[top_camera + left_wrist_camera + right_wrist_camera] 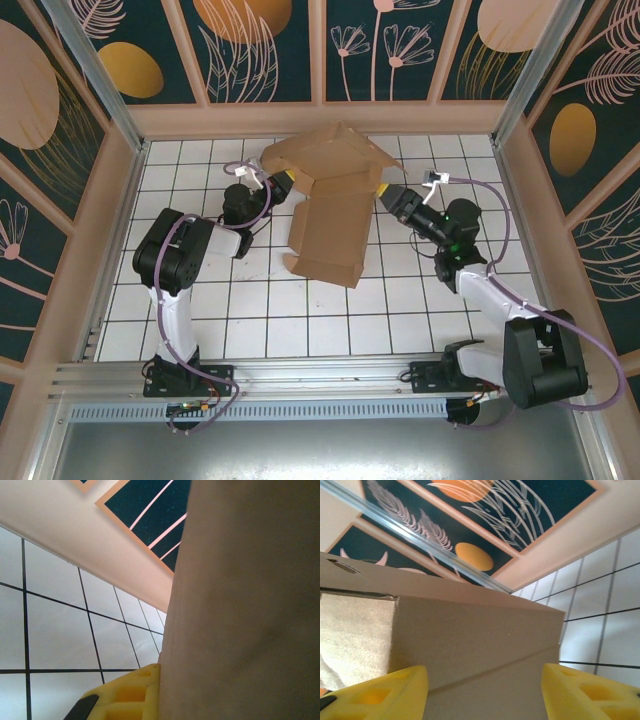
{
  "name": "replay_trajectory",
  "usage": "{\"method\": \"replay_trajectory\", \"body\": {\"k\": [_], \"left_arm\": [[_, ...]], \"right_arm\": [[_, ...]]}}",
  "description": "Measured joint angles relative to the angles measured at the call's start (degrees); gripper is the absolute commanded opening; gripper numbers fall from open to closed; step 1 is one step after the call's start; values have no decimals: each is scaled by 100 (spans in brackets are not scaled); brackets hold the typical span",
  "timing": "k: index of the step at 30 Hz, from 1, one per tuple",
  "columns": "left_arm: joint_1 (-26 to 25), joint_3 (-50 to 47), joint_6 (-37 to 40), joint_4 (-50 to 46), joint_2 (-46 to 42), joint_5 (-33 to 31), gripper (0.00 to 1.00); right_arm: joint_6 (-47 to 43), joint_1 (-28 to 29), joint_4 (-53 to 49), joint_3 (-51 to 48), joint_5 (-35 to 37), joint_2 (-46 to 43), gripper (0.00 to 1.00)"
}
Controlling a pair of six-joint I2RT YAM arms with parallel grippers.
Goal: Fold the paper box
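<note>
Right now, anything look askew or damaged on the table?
The paper box sits skewed to the tile grid, half folded, far flaps raised unevenly. No tears visible. Left claw looks clamped on its left flap; right claw straddles the right edge, open.

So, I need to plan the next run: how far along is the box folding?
Roughly midway. Done: the paper box seems to have its far panels raised. In hand: the left gripper is shut on its left flap; the right gripper straddles the right edge, jaws open. Left: the lid panel at the far end is not closed over it.
</note>
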Motion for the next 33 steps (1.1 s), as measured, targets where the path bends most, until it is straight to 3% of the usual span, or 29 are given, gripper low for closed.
{"method": "replay_trajectory", "body": {"k": [11,23,33], "left_arm": [[-2,0,4,-7,0,-22,0],[0,42,162,-140,96,-7,0],[0,42,299,-195,96,-55,0]], "right_arm": [[-24,50,136,-13,599,-634,62],[13,70,-101,11,713,-162,53],[-216,258,-811,396,898,-149,51]]}}
